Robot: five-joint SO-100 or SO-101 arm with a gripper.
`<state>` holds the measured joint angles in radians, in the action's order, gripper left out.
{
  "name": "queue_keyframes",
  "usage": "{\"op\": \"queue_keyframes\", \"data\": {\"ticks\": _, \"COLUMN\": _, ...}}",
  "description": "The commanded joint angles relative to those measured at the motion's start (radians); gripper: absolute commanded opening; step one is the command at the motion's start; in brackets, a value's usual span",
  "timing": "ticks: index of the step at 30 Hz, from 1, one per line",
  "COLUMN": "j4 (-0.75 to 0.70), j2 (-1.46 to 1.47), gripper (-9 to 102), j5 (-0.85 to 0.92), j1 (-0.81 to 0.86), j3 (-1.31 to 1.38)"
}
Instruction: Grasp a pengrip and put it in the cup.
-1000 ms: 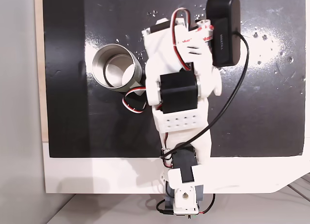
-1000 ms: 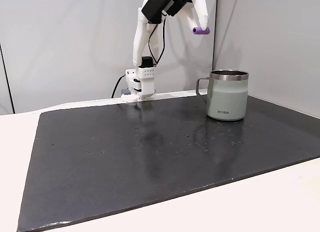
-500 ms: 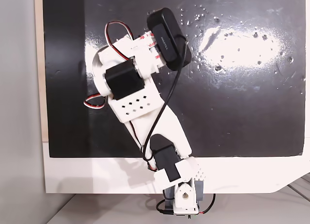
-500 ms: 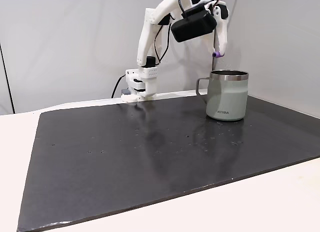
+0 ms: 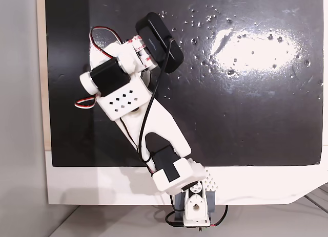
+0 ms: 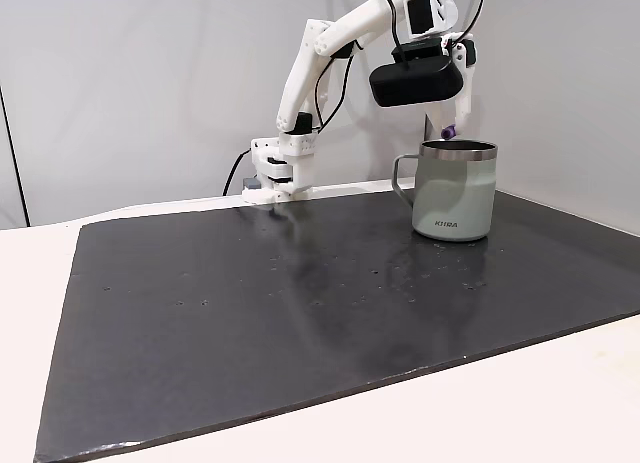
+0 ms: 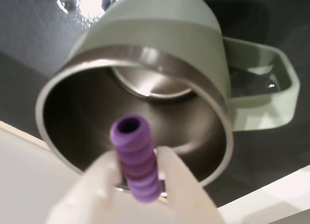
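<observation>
Pengrip: the pengrip (image 7: 135,158) is held clenched between the two white fingers (image 7: 99,185) of the gripper (image 7: 138,178); in the wrist view its open end points toward 12 o'clock, into the mouth of the cup.
Long axis: the ribbed purple cylinder is seen lengthwise at a slant in the wrist view, its axis running from the jaws toward the steel floor of the cup; in a fixed view the pengrip (image 6: 447,133) hangs at the fingertip, just above the rim.
Key relation: the cup (image 7: 145,88) lies straight ahead of the jaws, its opening seen directly behind the grip; the handle is at 3 o'clock in the wrist view.
Cup from the side: the cup (image 6: 455,191) stands upright on the dark mat (image 6: 300,303), handle at 9 o'clock.
Judgement: the grip appears aligned over the opening, so a release is judged likely to drop it inside; whether it is centred or near the rim cannot be told surely.
From above: the cup is covered by the arm (image 5: 133,101).
Surface: the mat (image 5: 256,104) is black, glossy and speckled with small pale specks.
Room: a white table edge (image 5: 102,183) and a plain grey wall (image 6: 130,83) are seen.
</observation>
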<state>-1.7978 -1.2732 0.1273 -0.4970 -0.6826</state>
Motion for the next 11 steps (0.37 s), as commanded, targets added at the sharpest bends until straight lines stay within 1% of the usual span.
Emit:
{"op": "queue_keyframes", "data": {"ticks": 1, "j4": 0.000, "j2": -0.014, "gripper": 18, "j5": 0.000, "j1": -0.003, "j3": 0.052}}
{"op": "queue_keyframes", "data": {"ticks": 3, "j4": -0.002, "j2": -0.017, "gripper": 19, "j5": -0.002, "j1": -0.005, "j3": 0.052}}
{"op": "queue_keyframes", "data": {"ticks": 11, "j4": -0.002, "j2": -0.029, "gripper": 19, "j5": 0.000, "j1": 0.000, "j3": 0.052}}
